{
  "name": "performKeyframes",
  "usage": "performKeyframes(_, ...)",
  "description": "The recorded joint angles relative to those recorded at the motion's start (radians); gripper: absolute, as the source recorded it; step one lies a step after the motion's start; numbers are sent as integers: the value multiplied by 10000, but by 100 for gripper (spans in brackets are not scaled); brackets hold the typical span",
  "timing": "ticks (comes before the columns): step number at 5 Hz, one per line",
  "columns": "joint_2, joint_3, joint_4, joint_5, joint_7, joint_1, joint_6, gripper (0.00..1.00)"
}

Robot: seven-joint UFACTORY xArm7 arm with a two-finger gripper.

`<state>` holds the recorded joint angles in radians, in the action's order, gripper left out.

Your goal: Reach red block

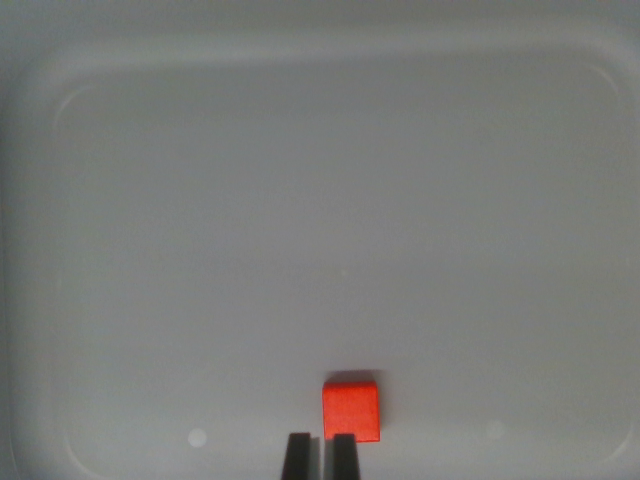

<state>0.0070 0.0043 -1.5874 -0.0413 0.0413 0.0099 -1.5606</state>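
Claw (321, 455) hanging over white tray (120, 250), fingers sitting narrow, nothing between them. Red block (351, 410) lying just ahead of claw, slightly toward wrist view's right. Advice: shifting right, widening fingers first, then descending straight, avoiding nudging block.

Red block (351, 410): small cube, flat, low centre of wrist view.

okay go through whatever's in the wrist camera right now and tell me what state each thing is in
red block: lying flat on the tray, not gripped, just ahead of the fingertips and slightly toward the wrist view's right.
gripper: fingers close together with a narrow gap, holding nothing; the right fingertip overlaps the block's near edge in the picture.
tray: grey, bare apart from the block.
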Motion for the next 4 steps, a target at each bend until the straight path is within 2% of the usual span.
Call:
performKeyframes(3,15,1,182,16,4,2,190,0)
performKeyframes(4,35,3,407,35,9,5,424,0)
